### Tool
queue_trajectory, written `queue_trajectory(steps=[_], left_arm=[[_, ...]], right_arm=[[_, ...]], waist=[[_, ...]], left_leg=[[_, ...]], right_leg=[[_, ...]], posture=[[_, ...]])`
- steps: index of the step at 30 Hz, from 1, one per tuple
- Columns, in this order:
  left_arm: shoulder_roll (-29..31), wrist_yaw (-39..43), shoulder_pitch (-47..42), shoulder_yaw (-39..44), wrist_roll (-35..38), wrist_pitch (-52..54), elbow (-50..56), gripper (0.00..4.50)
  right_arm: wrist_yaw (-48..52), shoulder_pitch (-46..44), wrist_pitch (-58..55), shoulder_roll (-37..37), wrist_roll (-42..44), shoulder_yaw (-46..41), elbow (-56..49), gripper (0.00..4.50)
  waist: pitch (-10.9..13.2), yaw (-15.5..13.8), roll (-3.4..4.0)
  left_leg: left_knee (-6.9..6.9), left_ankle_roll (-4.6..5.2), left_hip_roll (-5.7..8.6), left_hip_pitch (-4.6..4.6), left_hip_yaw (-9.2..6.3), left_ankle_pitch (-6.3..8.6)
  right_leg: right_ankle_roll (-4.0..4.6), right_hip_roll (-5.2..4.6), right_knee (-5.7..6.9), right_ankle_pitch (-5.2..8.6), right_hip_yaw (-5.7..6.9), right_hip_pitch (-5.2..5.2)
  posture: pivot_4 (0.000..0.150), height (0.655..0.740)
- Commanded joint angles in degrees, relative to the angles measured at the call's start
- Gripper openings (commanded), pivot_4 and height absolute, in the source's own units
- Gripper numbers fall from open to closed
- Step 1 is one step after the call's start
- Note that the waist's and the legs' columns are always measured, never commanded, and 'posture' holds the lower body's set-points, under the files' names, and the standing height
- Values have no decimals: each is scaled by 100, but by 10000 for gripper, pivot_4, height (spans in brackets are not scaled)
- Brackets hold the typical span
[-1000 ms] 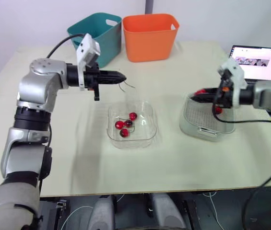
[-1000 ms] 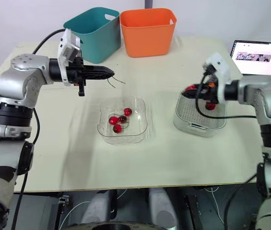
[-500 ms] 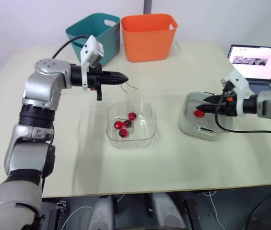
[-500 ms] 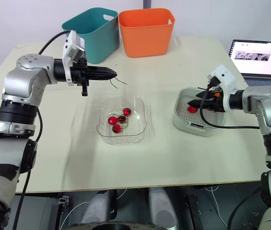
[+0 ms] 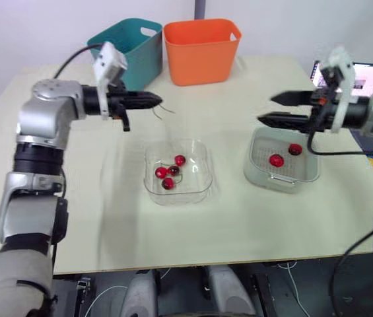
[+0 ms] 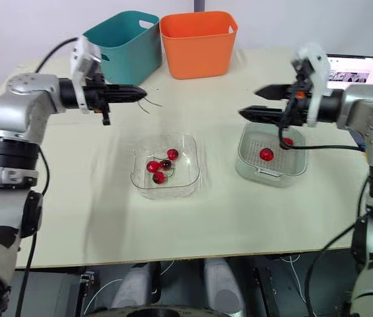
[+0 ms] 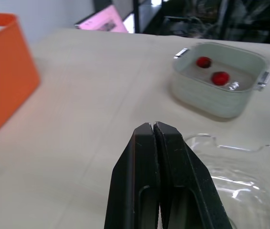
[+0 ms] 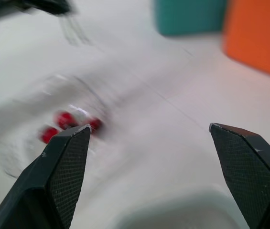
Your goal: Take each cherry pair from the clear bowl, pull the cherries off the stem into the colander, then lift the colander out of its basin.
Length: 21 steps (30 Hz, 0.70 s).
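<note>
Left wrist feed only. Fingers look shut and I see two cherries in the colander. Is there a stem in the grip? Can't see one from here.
Observer: Yes. A thin stem sticks out of the left gripper, with no cherries on it.
Operator: Right gripper?
Observer: The right gripper is open and empty, raised near the colander and pointing toward the left gripper.
Operator: Bowl count?
Observer: Four cherries lie in the clear bowl, some with stems attached.
</note>
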<state>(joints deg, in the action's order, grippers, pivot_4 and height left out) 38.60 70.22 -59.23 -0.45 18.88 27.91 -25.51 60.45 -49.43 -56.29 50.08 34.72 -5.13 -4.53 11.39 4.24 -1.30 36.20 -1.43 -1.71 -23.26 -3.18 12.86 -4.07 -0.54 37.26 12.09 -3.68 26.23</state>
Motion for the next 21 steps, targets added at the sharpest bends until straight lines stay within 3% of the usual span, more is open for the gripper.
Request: queue_trajectory(steps=[1, 9, 21], left_arm=[[459, -208, 341, 461, 85, 331, 3, 0], [1141, -291, 1650, 1110, 675, 1765, 299, 0], [711, -769, 1663, 1435, 664, 1612, -1307, 0]], right_arm=[[-169, -229, -184, -377, 413, 176, -807, 42702], [-560, -344, 57, -1330, 335, 1024, -1507, 42702], [-551, -227, 382, -1392, 113, 1442, -1470, 42702]], waist=[[-1, -12, 2], [-2, -81, -1], [-6, -171, -6]], left_leg=[[0, 0, 0, 0, 0, 0], [8, -1, 0, -14, -9, 0], [12, -1, 1, -12, -9, 0]], right_leg=[[0, -1, 1, 0, 0, 0], [1, -10, -3, 0, 14, -1], [3, -10, -3, -1, 17, -4]], posture=[[1500, 7400], [1500, 7400], [1500, 7400]])
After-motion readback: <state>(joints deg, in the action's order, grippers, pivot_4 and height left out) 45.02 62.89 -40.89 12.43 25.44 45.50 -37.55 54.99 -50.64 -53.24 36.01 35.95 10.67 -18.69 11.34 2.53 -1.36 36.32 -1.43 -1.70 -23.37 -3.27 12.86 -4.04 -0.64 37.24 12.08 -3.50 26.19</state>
